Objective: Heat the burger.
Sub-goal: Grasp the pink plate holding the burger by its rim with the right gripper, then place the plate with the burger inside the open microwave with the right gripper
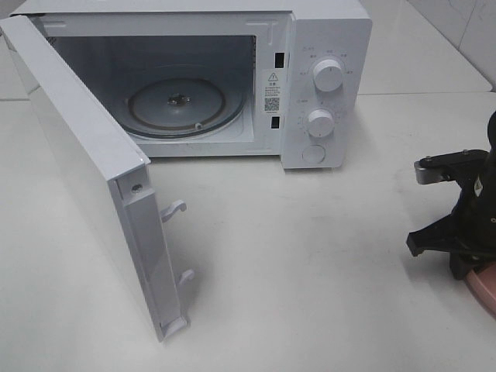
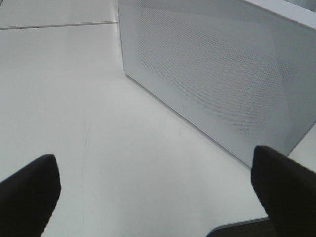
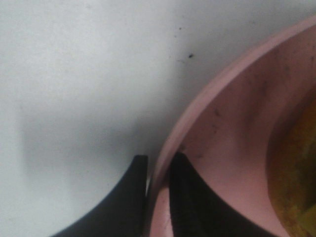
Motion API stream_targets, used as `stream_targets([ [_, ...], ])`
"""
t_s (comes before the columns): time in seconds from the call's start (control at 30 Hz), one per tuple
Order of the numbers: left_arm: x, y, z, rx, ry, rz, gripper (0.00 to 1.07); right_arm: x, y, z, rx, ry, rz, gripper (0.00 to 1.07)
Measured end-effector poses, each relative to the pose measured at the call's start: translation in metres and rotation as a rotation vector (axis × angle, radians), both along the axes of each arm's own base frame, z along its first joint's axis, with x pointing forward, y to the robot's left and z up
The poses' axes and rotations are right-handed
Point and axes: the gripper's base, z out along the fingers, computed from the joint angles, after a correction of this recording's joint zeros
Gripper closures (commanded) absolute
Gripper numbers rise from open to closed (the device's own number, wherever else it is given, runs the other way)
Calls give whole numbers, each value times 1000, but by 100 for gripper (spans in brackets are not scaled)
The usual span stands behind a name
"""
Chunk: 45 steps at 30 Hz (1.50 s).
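In the right wrist view, only a yellow-brown edge of the burger [image 3: 300,187] shows, sitting on a round pink plate [image 3: 232,123]. My right gripper [image 3: 158,162] is shut on the plate's rim, with one black finger outside it and one inside. In the exterior high view the right arm [image 1: 459,221] hangs over the plate [image 1: 485,288] at the table's right edge, and the burger is hidden there. My left gripper [image 2: 153,173] stands open and empty, low over the table beside the microwave door's outer face [image 2: 217,74].
A white microwave [image 1: 329,31] stands at the back, its door [image 1: 85,163] swung wide open towards the front left. A glass turntable [image 1: 182,105] lies inside the cavity. White tabletop [image 1: 310,256] stretches between the microwave and the plate.
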Motion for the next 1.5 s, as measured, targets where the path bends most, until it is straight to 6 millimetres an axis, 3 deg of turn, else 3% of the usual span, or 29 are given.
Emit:
stream_targets([
  [0.5, 0, 0, 0, 0, 0, 0, 9, -5, 4, 9, -109, 38, 28, 107],
  [1.03, 0, 0, 0, 0, 0, 0, 9, -16, 8, 42, -162, -18, 40, 107],
  [1.5, 0, 0, 0, 0, 0, 0, 9, -34, 42, 69, -211, -70, 218, 107],
])
